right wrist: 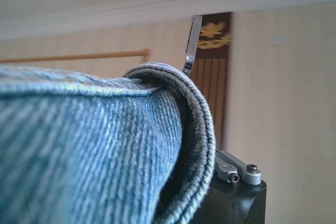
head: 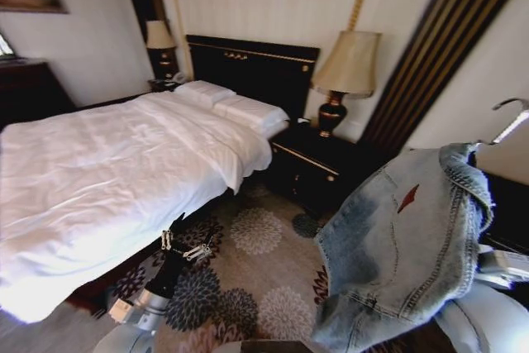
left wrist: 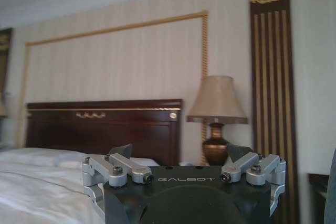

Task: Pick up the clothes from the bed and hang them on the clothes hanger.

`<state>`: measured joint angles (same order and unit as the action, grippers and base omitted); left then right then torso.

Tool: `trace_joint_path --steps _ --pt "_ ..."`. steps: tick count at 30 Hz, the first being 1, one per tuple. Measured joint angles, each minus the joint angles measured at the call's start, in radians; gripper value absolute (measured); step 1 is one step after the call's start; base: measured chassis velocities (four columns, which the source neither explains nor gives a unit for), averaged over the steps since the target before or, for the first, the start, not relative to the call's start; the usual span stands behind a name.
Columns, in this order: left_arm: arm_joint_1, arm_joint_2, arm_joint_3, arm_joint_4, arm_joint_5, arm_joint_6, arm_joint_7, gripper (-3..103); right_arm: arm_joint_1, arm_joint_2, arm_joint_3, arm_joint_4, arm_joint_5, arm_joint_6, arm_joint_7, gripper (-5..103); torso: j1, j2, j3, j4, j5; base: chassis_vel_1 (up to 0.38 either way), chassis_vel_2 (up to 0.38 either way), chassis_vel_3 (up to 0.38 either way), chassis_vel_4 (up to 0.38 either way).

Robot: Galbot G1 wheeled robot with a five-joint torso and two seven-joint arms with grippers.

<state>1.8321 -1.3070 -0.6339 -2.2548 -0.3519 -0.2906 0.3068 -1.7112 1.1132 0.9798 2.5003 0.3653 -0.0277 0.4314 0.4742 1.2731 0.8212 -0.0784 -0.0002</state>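
Note:
The light-blue denim jacket (head: 405, 237) hangs in the air at the right, off the bed, its collar up and its back towards me. It drapes over my right gripper (right wrist: 239, 174), whose dark body peeks out beneath the collar (right wrist: 194, 124). The clothes hanger's metal hook (head: 514, 124) sticks up above the collar (right wrist: 191, 45); the rest of the hanger is hidden inside the jacket. The bed (head: 99, 171), with white sheets and a black headboard (left wrist: 105, 127), lies at the left with no clothes on it. My left gripper (head: 187, 244) is open and empty, low beside the bed's near corner (left wrist: 181, 153).
A dark nightstand (head: 312, 164) with a lamp (head: 347, 72) stands between the bed and the jacket. A floral carpet (head: 256, 274) covers the floor ahead. A second lamp (head: 159, 39) and a dark cabinet (head: 25, 93) are beyond the bed at the left.

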Motion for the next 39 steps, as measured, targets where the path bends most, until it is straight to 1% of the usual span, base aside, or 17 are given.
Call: trace_joint_path --steps 3,4,7,10,18,24,39 --pt "-0.010 -0.016 0.025 0.023 0.004 0.001 -0.011 100 -0.014 0.059 -0.001 0.000 -0.036 0.014 -0.004 19 0.000 0.000 0.000 -0.0004 0.0003 -0.142 -0.132 -0.111 -0.134" --pt "-0.010 -0.016 0.025 0.023 0.004 0.001 -0.011 100 -0.014 0.059 -0.001 0.000 -0.036 0.014 -0.004 19 0.000 0.000 0.000 -0.0004 0.0003 -0.151 -0.130 -0.134 -0.150" --pt "-0.015 -0.019 0.043 0.025 0.010 0.006 -0.013 100 -0.019 0.092 -0.003 0.000 -0.067 0.026 -0.010 19 0.000 0.000 0.000 -0.0004 0.0002 -0.121 -0.140 -0.131 -0.137" --pt "-0.021 -0.012 0.046 0.023 0.014 0.009 -0.015 100 -0.020 0.114 -0.011 0.000 -0.079 0.032 -0.012 19 0.000 0.000 0.000 -0.0003 0.0001 -0.114 -0.113 -0.118 -0.129" --pt "-0.011 -0.015 0.038 0.023 0.012 0.006 -0.011 100 -0.023 0.127 -0.021 0.000 -0.095 0.034 -0.013 19 0.000 0.000 0.000 -0.0002 0.0002 -0.115 -0.119 -0.126 -0.119" --pt "-0.013 -0.027 0.050 0.025 0.016 0.003 -0.004 100 -0.025 0.121 -0.003 0.000 -0.093 0.034 -0.013 19 0.000 0.000 0.000 -0.0002 0.0001 -0.127 -0.121 -0.123 -0.123" --pt "-0.017 -0.023 0.060 0.026 0.018 0.001 -0.001 100 -0.037 0.123 0.033 0.000 -0.080 0.030 -0.012 19 0.000 0.000 0.000 -0.0002 0.0002 -0.129 -0.125 -0.132 -0.123"
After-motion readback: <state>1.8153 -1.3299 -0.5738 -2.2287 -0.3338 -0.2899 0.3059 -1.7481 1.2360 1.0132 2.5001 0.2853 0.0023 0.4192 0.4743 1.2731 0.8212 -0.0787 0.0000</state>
